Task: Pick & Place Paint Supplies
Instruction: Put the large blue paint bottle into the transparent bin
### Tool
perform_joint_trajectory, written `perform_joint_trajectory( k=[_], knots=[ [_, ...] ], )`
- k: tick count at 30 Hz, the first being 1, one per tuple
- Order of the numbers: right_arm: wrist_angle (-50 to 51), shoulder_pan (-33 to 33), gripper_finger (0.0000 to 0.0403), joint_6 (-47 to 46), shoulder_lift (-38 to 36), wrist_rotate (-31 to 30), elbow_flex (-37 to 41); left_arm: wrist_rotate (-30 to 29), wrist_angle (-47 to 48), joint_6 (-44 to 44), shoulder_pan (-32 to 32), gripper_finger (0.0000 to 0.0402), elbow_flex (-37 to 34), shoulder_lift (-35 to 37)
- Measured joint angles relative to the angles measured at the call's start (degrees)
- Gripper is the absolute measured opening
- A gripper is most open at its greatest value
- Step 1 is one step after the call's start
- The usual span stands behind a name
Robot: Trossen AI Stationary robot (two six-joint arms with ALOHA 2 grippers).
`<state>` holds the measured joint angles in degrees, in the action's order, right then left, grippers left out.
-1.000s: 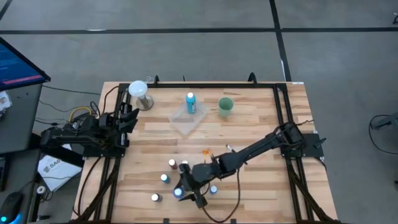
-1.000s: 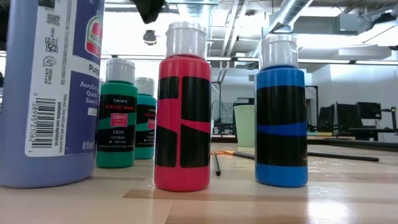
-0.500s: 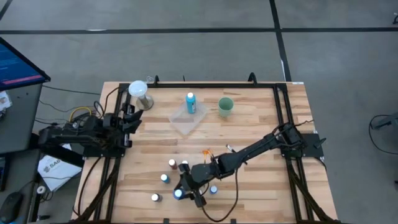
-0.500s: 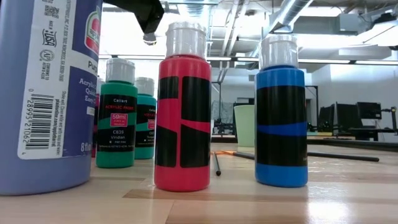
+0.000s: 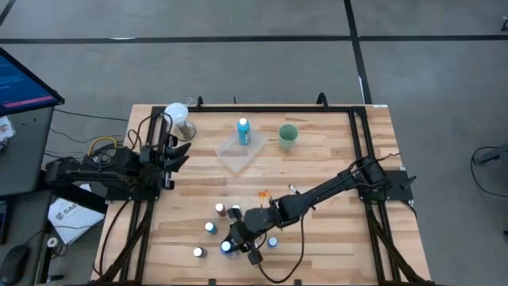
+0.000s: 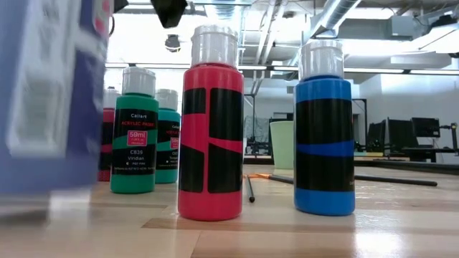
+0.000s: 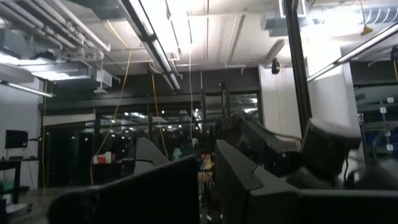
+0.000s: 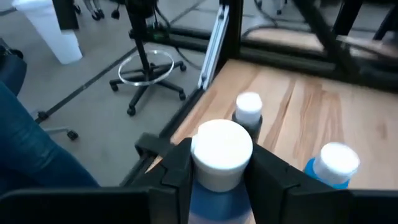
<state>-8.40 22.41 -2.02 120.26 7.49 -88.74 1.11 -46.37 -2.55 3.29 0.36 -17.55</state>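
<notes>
My right gripper [image 5: 236,240] is near the table's near edge, shut on a tall blue bottle [image 5: 228,247] with a white cap. In the low view this bottle [image 6: 50,93] fills the left side, blurred. Small white-capped bottles stand upright around it: red [image 6: 210,129], blue [image 6: 324,129] and green [image 6: 134,132]. A second blue bottle [image 5: 243,131] stands on the clear tray [image 5: 238,155]. Thin brushes [image 5: 266,195] lie on the wood. My left gripper [image 5: 176,153] hovers at the table's left side, shut, touching nothing. My right gripper pinches the tall blue bottle between its two fingers [image 8: 177,171], one on either side of the white cap [image 8: 222,146] and the neck under it. The fingers slant down from above, from the table's right. The bottle hangs upright below them, lifted off the wood.
A green cup [image 5: 287,136] stands right of the tray. A white lamp-like thing [image 5: 176,116] sits at the far left corner. Two capped bottles [image 8: 249,109] [image 8: 336,163] stand close beyond the held one. My right arm reaches across the table's right half.
My right gripper has raised the tall blue bottle; its base first rested on the wood, then tipped a little, and now hangs clear of it. My left arm has moved toward the table's right by a small step.
</notes>
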Motion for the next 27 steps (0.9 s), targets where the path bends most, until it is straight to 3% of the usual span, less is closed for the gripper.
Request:
perform_joint_trajectory(
  k=[7, 12, 15, 21, 27],
  knots=[
    [-0.45, -0.66, 0.0106, 0.09, -4.6, 0.1, -3.76, -0.2, 0.16, 0.0, 0.0, 0.0001, 0.0, -2.6],
    [1.16, -1.99, 0.0106, 1.65, -10.71, -0.07, -4.2, -0.26, 1.34, 0.0, 0.0, 0.0001, 0.0, -0.45],
    [4.98, -3.23, 0.0106, 3.6, -15.13, -3.15, -4.28, -0.29, 7.91, 0.0, 0.0, 0.0001, 0.0, 4.53],
    [12.14, -7.1, 0.011, 9.43, -21.64, -10.4, -4.28, -0.55, 31.65, 0.0, 0.0, 0.0001, 0.0, 16.64],
    [17.43, -12.99, 0.0109, 9.98, -25.03, -12.07, -4.28, -0.56, 34.25, -0.04, 0.0, 0.0001, 0.0, 17.42]
  ],
)
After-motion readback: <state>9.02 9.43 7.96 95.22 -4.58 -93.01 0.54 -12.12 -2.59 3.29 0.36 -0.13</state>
